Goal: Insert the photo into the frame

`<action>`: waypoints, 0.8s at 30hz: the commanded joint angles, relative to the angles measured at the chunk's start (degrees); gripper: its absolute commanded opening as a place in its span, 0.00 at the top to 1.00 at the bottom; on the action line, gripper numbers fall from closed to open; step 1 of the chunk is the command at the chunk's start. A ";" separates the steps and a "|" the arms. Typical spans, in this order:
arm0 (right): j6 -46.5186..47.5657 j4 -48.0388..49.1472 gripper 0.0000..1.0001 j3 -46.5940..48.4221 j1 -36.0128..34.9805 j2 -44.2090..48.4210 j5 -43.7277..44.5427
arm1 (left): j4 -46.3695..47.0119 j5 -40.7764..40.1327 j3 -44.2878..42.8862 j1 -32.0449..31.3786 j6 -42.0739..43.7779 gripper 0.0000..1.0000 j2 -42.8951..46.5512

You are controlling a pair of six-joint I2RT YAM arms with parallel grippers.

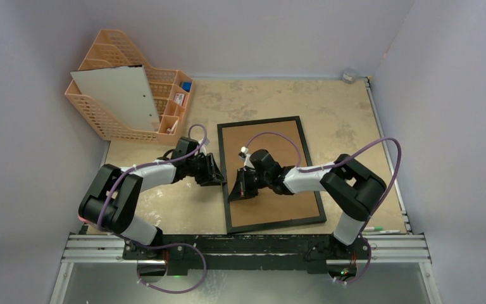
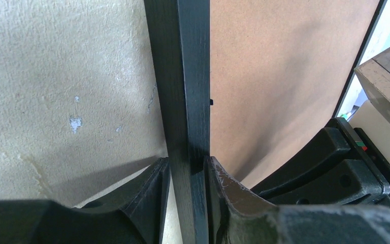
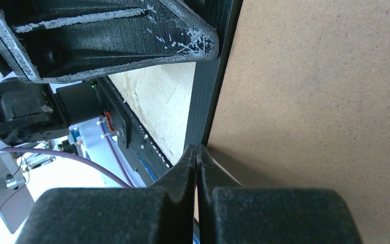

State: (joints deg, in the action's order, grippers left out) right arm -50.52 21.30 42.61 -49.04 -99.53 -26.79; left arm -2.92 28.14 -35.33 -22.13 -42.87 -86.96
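The left gripper point(image 2: 188, 166) clamps the frame point(image 1: 259, 121) edge; right gripper point(image 3: 197, 152), closed, perhaps touches its board point(image 1: 272, 209); basket point(image 1: 92, 107) behind.

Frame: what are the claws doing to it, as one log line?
frame: flat, brown board up | left claw: clamped on its black rail | right claw: shut, tips at rail-board seam | photo: unseen

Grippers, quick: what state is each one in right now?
Left gripper: closed on the frame, gripping its black border.
Right gripper: shut, holding nothing, tips at the frame's inner edge.
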 commanded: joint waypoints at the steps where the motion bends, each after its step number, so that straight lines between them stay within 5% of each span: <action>1: 2.03 -5.91 1.00 -1.97 0.23 -4.24 4.60 | -3.14 -2.39 1.32 0.33 1.39 0.68 0.10; 24: 5.68 -14.55 1.00 -5.17 2.76 -5.42 16.40 | -8.64 -8.97 0.46 0.33 2.08 0.69 -0.80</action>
State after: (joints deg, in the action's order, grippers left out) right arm -50.70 23.64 41.50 -47.33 -101.47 -28.71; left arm -4.08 26.81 -35.64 -22.15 -42.92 -86.96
